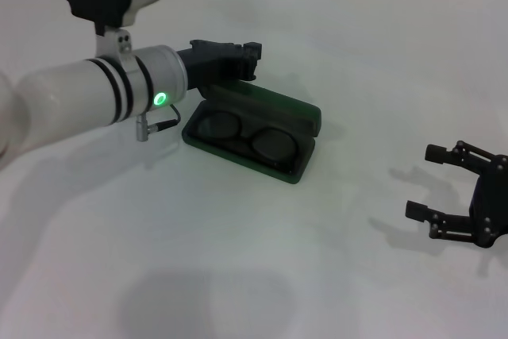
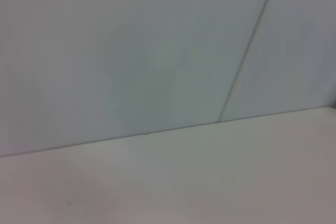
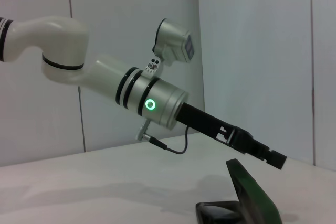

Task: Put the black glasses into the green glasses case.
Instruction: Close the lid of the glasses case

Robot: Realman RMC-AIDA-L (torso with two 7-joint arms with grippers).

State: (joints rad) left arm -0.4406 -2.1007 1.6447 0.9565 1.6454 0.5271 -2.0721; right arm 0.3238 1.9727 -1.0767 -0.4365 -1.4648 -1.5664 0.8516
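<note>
The green glasses case (image 1: 305, 117) lies open in the middle of the table, its lid tipped back on the far side. Inside its lower half lie the black glasses (image 1: 248, 136), both rounded lenses facing up. My left gripper (image 1: 254, 61) hovers just beyond the case's far left corner, above the lid's edge, holding nothing that I can see. In the right wrist view the left gripper (image 3: 275, 158) hangs just above the raised lid of the case (image 3: 252, 192). My right gripper (image 1: 422, 182) rests open and empty near the table's right edge, well away from the case.
The table top (image 1: 238, 275) is plain white. A pale wall (image 2: 157, 51) rises behind its far edge. The left arm's white forearm (image 1: 87, 97), with a green light ring, stretches over the table's left side.
</note>
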